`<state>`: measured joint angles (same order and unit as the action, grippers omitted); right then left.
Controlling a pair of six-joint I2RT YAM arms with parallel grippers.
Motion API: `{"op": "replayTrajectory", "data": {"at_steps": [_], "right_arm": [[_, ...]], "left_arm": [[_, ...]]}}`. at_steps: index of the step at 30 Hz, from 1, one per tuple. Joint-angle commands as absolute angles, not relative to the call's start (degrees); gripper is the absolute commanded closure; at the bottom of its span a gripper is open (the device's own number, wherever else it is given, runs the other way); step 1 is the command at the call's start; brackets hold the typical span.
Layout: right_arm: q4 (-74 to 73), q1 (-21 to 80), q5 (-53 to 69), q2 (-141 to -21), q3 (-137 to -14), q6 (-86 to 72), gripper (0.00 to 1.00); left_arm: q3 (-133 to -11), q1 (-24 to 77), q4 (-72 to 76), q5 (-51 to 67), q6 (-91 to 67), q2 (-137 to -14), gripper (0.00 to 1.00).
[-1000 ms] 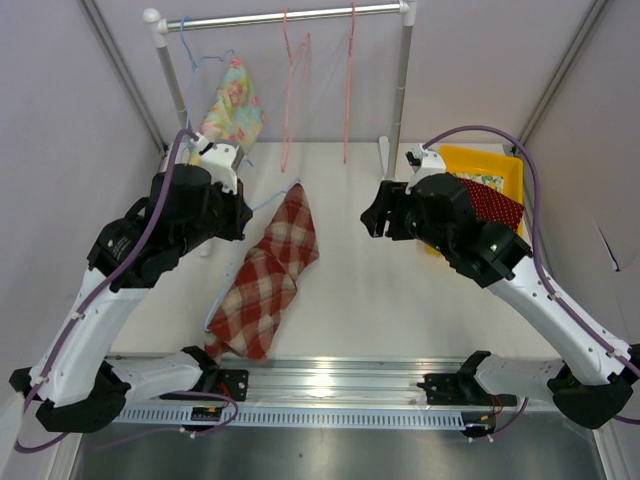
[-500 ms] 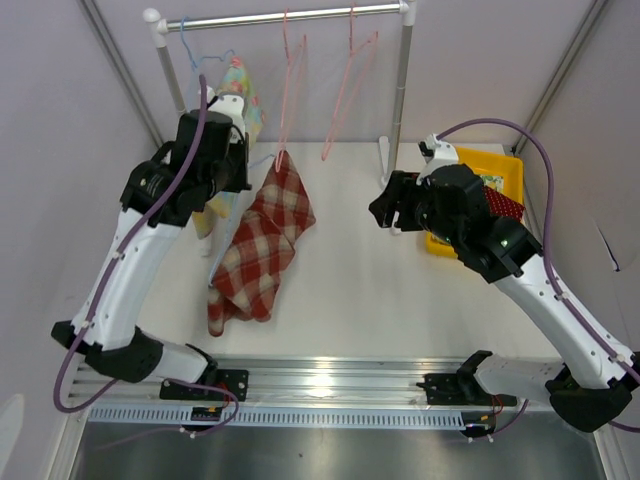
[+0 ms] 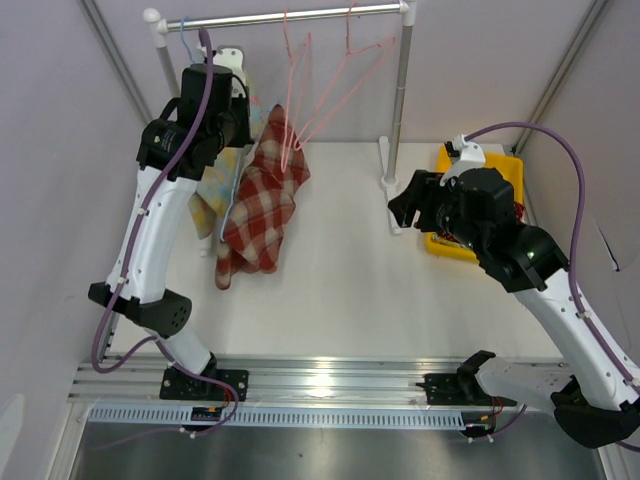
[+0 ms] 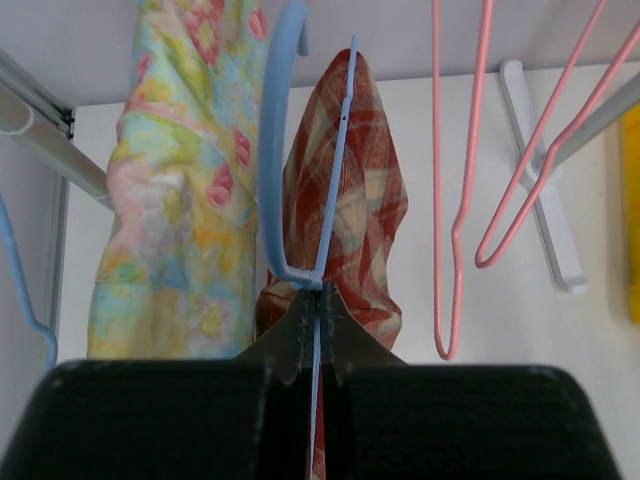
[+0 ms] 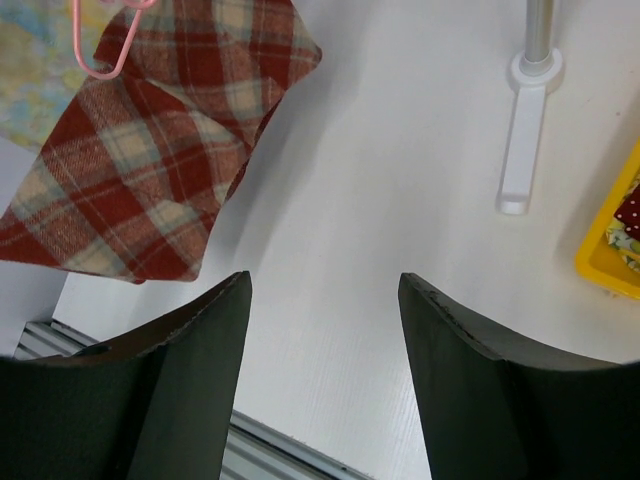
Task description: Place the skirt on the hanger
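The red plaid skirt (image 3: 262,200) hangs draped on a blue wire hanger (image 4: 272,150), lifted off the table just below the rail (image 3: 280,17). My left gripper (image 4: 318,300) is shut on the hanger's thin wire at the base of its hook, high at the back left. In the left wrist view the skirt (image 4: 355,200) hangs straight behind the hook. Over the table at the right, my right gripper (image 5: 325,285) stands open with nothing between its fingers, well apart from the skirt (image 5: 150,150). It sits beside the rack post in the top view, right gripper (image 3: 400,205).
A floral garment (image 3: 205,195) hangs on the rail's left end, touching the skirt's left side. Two pink hangers (image 3: 300,90) swing on the rail to the skirt's right. The rack's right post (image 3: 400,90) and foot (image 5: 525,130) stand near a yellow bin (image 3: 505,165) of cloth.
The left arm has raised the hanger and skirt off the table, up and back to the rail. The pink hangers have swung. The right arm has drawn a little to the right.
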<state>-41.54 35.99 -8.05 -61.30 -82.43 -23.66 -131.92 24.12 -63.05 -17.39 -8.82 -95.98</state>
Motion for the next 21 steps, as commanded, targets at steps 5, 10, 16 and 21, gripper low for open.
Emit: {"op": "replayTrajectory", "data": {"at_steps": [5,10,16,21], "right_arm": [[-41.8,34.1,-7.6,-58.5,-82.5,-21.7,0.33],[-41.0,33.1,-7.6,-57.1,-81.1,-21.4,0.33],[-39.2,32.3,-7.2,-56.0,-79.7,-20.6,0.33],[-38.1,31.7,-7.2,-55.5,-79.5,-19.3,0.33]], "left_arm": [[-135.3,20.0,-49.9,-14.9,-5.7,-95.9,1.0],[-134.5,17.1,-44.1,-10.8,-5.5,-95.5,1.0],[-136.3,16.3,-41.3,-10.1,-5.0,-97.8,1.0],[-135.6,16.1,-37.3,-9.8,-3.9,-98.8,1.0]]}}
